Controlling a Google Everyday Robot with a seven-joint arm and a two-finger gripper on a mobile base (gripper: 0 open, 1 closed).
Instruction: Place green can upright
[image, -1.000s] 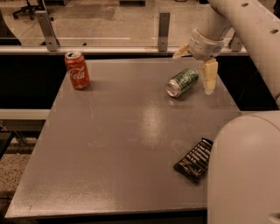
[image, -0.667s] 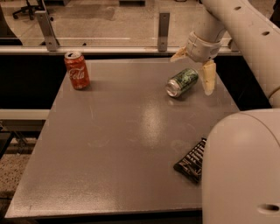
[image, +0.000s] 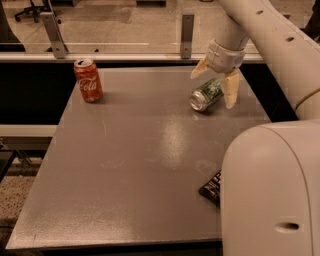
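While the green can (image: 204, 96) lies sideways on matte grey table (image: 145, 160), cream pincer (image: 215, 81) spread, seemingly straddling it.

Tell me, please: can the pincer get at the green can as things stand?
Probably yes. The pincer is open just above the green can, which lies on its side on the table, with a finger to either side. Nothing stands between them; the red can is far away.

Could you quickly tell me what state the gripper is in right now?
Gripper: open, fingers spread at the green can, which lies on its side.
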